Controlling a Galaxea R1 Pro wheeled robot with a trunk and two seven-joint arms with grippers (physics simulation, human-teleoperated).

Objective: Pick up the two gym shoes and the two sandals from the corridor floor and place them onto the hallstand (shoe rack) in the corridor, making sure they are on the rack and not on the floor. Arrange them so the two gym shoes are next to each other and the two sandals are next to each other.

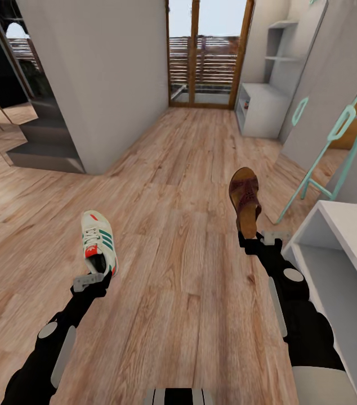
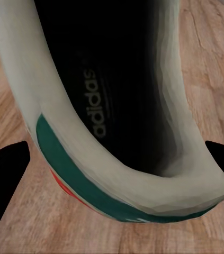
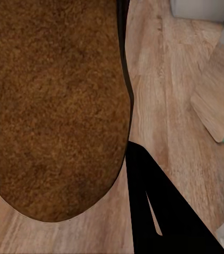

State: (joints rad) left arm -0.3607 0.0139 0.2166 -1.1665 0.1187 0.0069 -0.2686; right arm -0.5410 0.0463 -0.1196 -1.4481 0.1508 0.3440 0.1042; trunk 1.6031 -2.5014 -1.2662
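Gym shoe [image 1: 98, 241] gripped in your left hand [image 1: 91, 279], sandal [image 1: 246, 199] in your right hand [image 1: 259, 239]: both off the corridor floor [image 1: 167, 225], neither yet on the hallstand [image 1: 263, 107] far ahead.

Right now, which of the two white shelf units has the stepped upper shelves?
The far hallstand beside the glass door at the corridor's end; the near white bench by the right arm is low and plain.

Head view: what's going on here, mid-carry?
Yes. The left gripper holds a white gym shoe by its heel, and the right gripper holds a brown sandal, both lifted above the wood floor. The grey-white hallstand stands further down the corridor, on the right.
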